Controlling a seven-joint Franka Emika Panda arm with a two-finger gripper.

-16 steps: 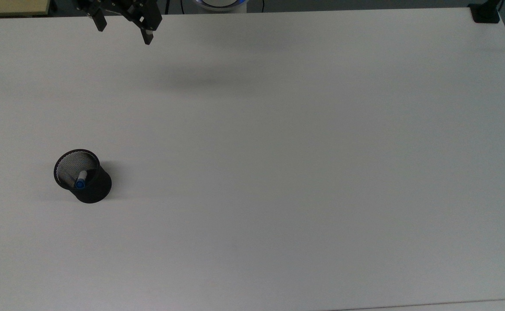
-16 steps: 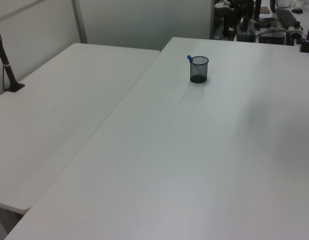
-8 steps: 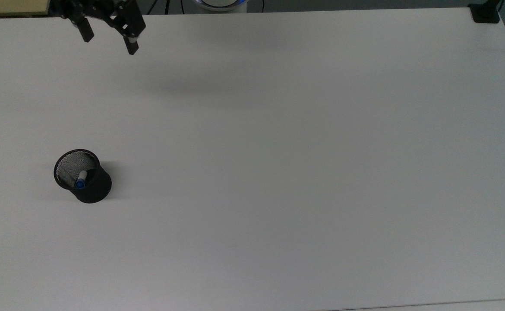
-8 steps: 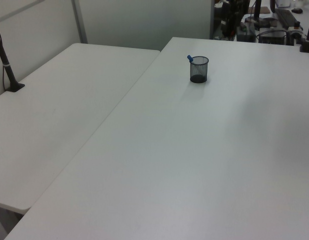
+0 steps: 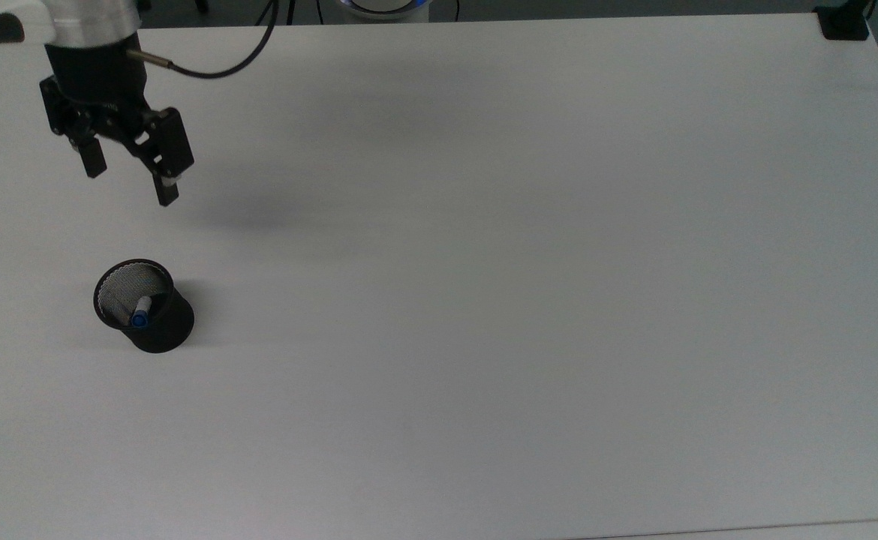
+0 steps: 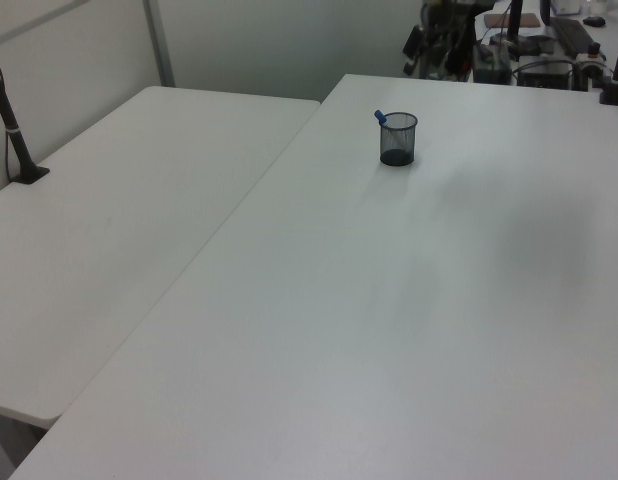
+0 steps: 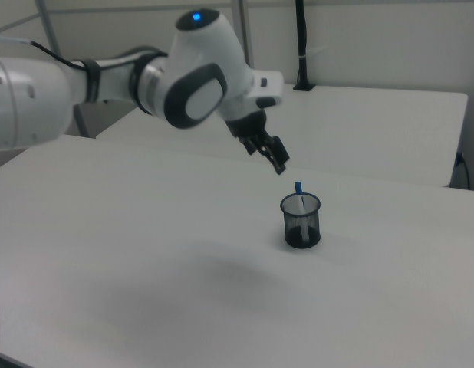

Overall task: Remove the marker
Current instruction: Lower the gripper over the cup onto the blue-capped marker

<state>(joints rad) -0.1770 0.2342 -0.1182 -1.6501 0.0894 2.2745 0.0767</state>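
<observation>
Top view, gripper (image 5: 130, 181): above the counter (image 5: 529, 240), toward the top view's upper left; fingers (image 5: 166, 190) apart, nothing between them.
Top view, cable (image 5: 221, 64): dark, running from the wrist toward the far edge.
Top view, black mesh cup (image 5: 150, 319): upright on the counter, below the gripper in the picture and clearly apart from it.
Top view, marker (image 5: 139, 312): inside the cup, leaning against the wall, blue cap end uppermost at the rim.

Left view, black mesh cup (image 6: 398, 139): standing on the far part of the counter (image 6: 389, 320), near the seam with a second white table (image 6: 99, 240).
Left view, marker (image 6: 381, 117): blue cap poking above the rim on the left view's left side of the cup.
Left view, gripper (image 6: 432, 45): dark shape beyond the cup near the far edge; finger state not readable here.

Right view, gripper (image 7: 276, 158): up and to the right view's left of the cup, not touching it, tilted downward toward it.
Right view, marker (image 7: 299, 195): standing slanted in the black mesh cup (image 7: 301, 221), cap clear of the rim.

Progress: nothing done yet; marker not grasped, cup undisturbed.
Remaining, by judgement: line up over the cap, descend, close on the marker, lift it clear of the cup, set it down.
</observation>
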